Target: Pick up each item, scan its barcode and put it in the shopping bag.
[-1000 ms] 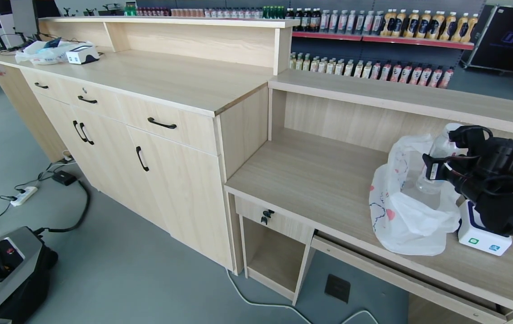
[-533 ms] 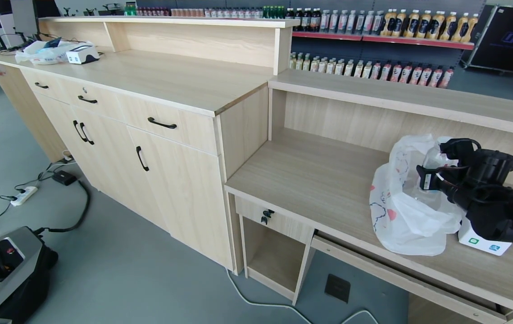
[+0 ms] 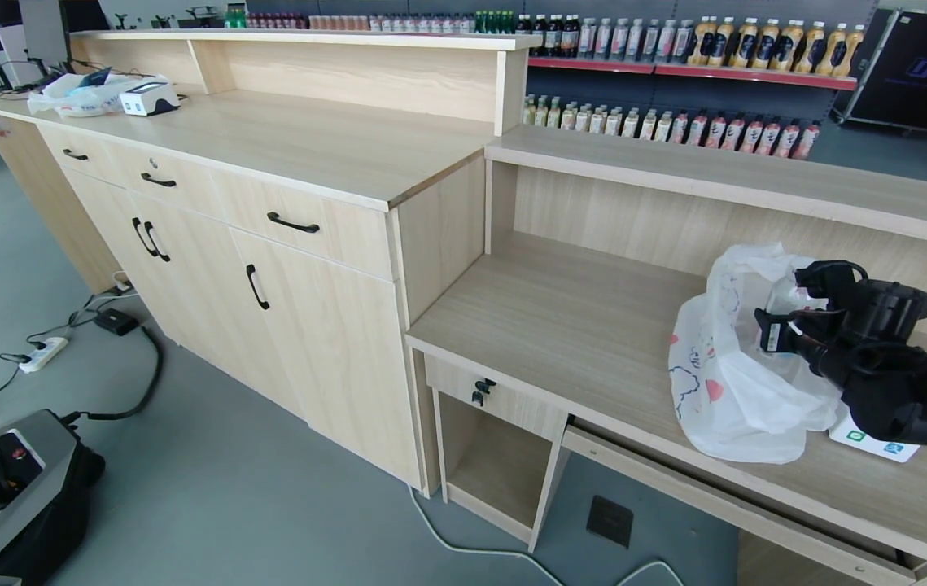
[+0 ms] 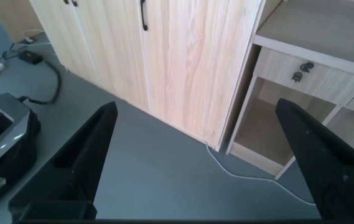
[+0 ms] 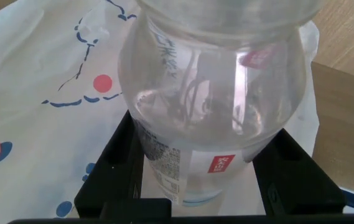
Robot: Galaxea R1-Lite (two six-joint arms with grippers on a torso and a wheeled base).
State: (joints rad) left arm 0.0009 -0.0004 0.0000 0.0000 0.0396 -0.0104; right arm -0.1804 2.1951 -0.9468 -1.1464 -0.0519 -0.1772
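Note:
A clear water bottle with a white and red label is clamped between the black fingers of my right gripper, which is shut on it. In the head view that gripper sits at the mouth of the white shopping bag with red and blue drawings, and the bottle is sunk into the bag, mostly hidden by the plastic. The bag lies under and around the bottle. My left gripper hangs open over the grey floor, holding nothing.
A white barcode scanner box stands on the low wooden counter just right of the bag, under my right arm. A raised ledge runs behind. The tall cabinet on the left carries another bag and scanner.
My right gripper has come down with the bottle from above the bag into its mouth; the bottle now shows far less above the plastic. The bag has bulged slightly.

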